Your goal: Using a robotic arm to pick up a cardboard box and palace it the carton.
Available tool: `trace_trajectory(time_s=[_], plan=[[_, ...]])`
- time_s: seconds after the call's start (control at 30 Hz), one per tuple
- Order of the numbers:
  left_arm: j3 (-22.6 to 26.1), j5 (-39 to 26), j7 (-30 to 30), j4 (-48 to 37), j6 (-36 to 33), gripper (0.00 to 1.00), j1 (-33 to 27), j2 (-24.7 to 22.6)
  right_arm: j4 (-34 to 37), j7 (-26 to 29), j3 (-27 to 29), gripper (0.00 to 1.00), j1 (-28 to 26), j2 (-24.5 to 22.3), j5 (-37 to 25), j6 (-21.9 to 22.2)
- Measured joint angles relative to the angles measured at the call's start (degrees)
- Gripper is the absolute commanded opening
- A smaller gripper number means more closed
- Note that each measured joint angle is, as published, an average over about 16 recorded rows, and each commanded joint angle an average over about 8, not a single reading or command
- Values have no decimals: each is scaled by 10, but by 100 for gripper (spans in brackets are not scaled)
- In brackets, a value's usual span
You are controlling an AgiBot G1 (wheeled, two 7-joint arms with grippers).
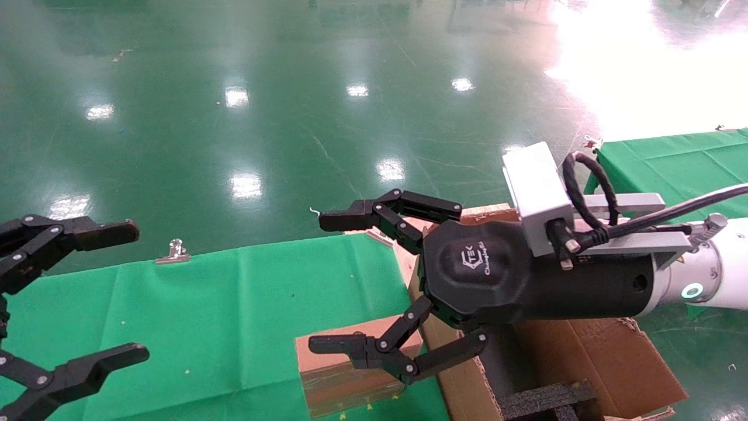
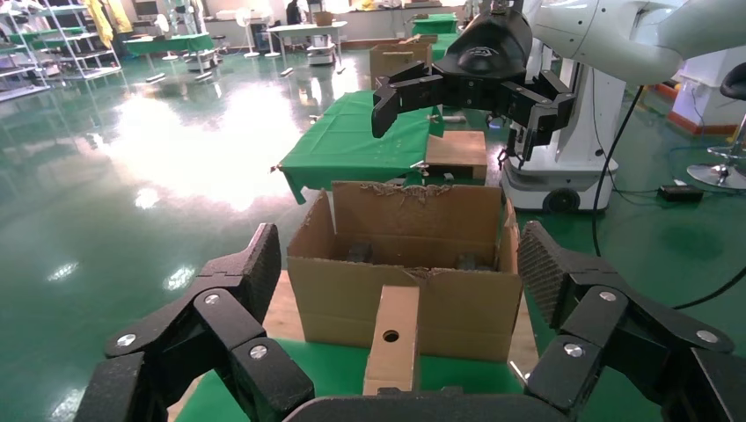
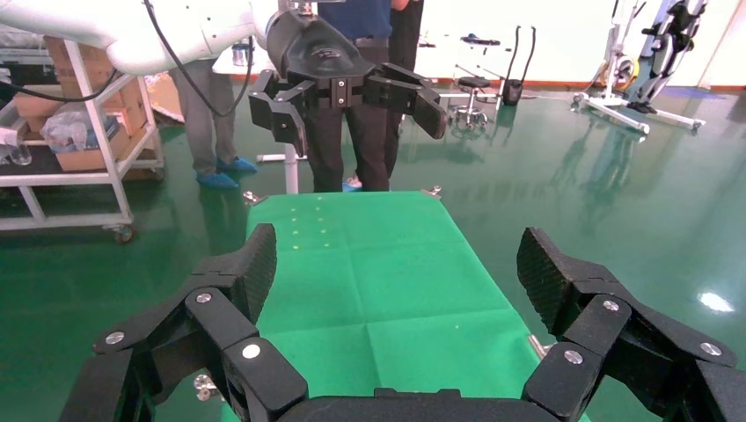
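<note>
A: Two end effectors are showing, and both are standing wide apart with nothing between the fingers. The right end effector is hanging above the tabletop, reaching in from the right on the white robotic arm.

B: Where is the cardboard box sitting?

A: It is lying on the green cloth just below the right end effector's lower fingers, partly hidden by them; whether they are touching it I cannot tell. From the left wrist it is showing end-on, with a round hole, right against the front wall of the carton.

B: And the carton?

A: It is standing open at the right end of the tabletop, under the arm, with black foam showing inside.

B: The other side?

A: The left end effector is hovering at the tabletop's left edge, well apart from the box.
</note>
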State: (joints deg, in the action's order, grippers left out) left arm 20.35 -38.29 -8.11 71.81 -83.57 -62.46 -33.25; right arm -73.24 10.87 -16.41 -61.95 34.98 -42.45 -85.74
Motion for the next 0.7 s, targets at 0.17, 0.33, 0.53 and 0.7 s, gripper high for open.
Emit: trace_trajectory(time_s=[0.17, 0.33, 0.53, 0.7], plan=[[0, 0, 0, 0, 0, 0, 0, 0, 1, 1, -9, 100, -12, -1, -23, -2], [0, 0, 0, 0, 0, 0, 0, 0, 5, 4, -31, 100, -42, 4, -74, -11], [0, 0, 0, 0, 0, 0, 0, 0, 14, 8, -76, 100, -98, 23, -163, -26], [0, 0, 0, 0, 0, 0, 0, 0, 22, 11, -122, 100, -145, 46, -238, -37]])
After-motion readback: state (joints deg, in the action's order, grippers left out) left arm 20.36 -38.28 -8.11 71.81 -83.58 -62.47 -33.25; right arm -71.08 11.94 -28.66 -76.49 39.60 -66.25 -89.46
